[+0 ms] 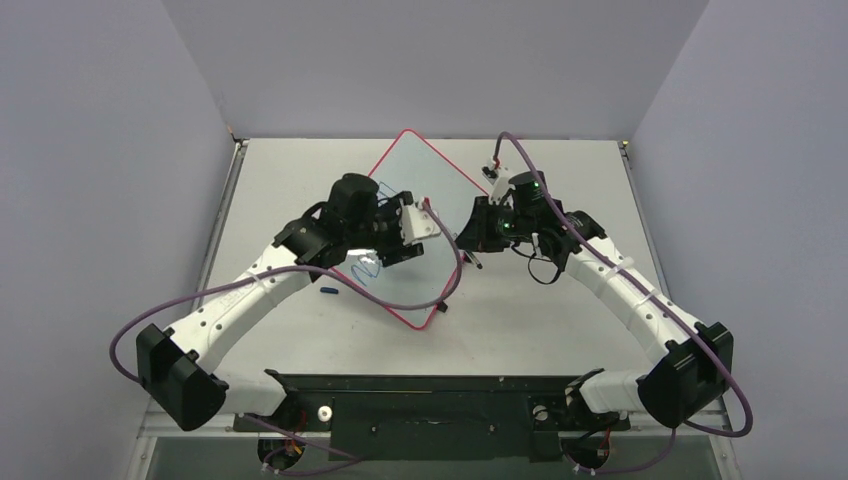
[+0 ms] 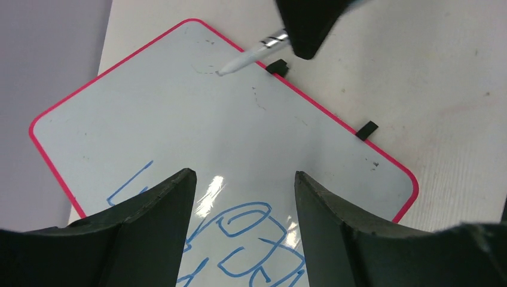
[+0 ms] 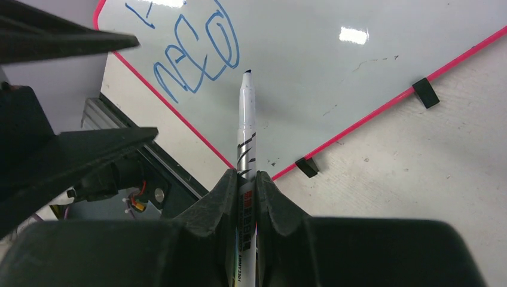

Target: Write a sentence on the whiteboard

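Note:
The whiteboard lies turned like a diamond on the table, with a red rim and two black clips on its right edge. Blue handwritten letters of the sentence sit on its near left part, also seen in the right wrist view as the sentence. My right gripper is shut on a white marker, whose dark tip points at bare board right of the letters; contact cannot be told. My left gripper hovers open over the writing, holding nothing.
A small blue cap-like piece lies on the table left of the board's lower edge. The left gripper's fingers reach in close to the marker. Grey walls enclose the table on three sides.

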`<move>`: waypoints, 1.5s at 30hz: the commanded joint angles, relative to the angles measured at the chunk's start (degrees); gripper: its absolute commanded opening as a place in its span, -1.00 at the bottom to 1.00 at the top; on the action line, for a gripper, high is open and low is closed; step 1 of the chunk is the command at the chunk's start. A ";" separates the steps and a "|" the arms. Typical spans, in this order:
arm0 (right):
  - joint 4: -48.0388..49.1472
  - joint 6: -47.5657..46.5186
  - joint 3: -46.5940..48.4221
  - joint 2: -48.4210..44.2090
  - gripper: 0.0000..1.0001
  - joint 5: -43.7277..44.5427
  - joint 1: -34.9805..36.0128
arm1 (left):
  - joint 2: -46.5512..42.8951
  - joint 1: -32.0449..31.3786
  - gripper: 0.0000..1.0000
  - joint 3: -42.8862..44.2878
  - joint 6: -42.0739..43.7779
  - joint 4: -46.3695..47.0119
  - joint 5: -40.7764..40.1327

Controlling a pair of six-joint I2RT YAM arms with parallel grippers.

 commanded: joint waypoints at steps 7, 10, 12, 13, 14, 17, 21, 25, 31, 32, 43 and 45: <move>-2.36 -2.40 6.50 1.90 -1.00 -2.62 4.14 | -5.66 -4.76 0.15 -9.96 20.67 13.18 5.85; -2.90 -2.64 7.60 2.83 -1.00 -3.25 5.23 | -5.29 -5.84 0.15 -10.37 21.56 13.81 5.31; -3.02 -2.60 8.33 3.37 -1.00 -3.99 5.75 | -4.91 -6.63 0.09 -10.37 22.06 13.90 4.87; -3.07 -2.60 8.84 3.57 -1.00 -4.12 6.10 | -4.58 -6.88 0.04 -10.18 22.06 13.90 4.81; -3.26 -2.64 9.14 3.88 -1.00 -4.28 6.23 | -4.41 -7.27 0.01 -10.05 21.95 13.86 4.80; -3.38 -2.79 10.00 4.41 -1.00 -4.20 6.74 | -4.04 -7.82 -0.16 -9.86 21.80 13.80 4.08; -3.46 -3.00 10.39 4.19 -1.00 -4.51 6.87 | -4.21 -7.97 -0.44 -10.83 21.18 14.46 3.49; -3.54 -3.19 10.30 3.46 -1.00 -4.69 6.75 | -4.64 -7.93 -0.98 -11.40 20.56 14.71 2.97; -3.48 -3.04 10.04 2.82 -1.00 -3.52 6.53 | -5.69 -8.00 -1.00 -12.44 16.97 17.38 2.92; -3.52 -2.96 10.06 2.77 -0.98 -3.36 6.40 | -5.94 -8.00 -1.00 -12.61 16.57 18.03 2.72; -3.33 -1.74 10.39 0.94 -0.06 0.88 6.06 | -6.24 -8.00 -1.00 -12.71 8.98 21.53 0.73; -3.21 -1.59 10.22 0.76 -0.07 1.39 6.02 | -6.26 -7.99 -1.00 -12.59 7.53 22.35 0.57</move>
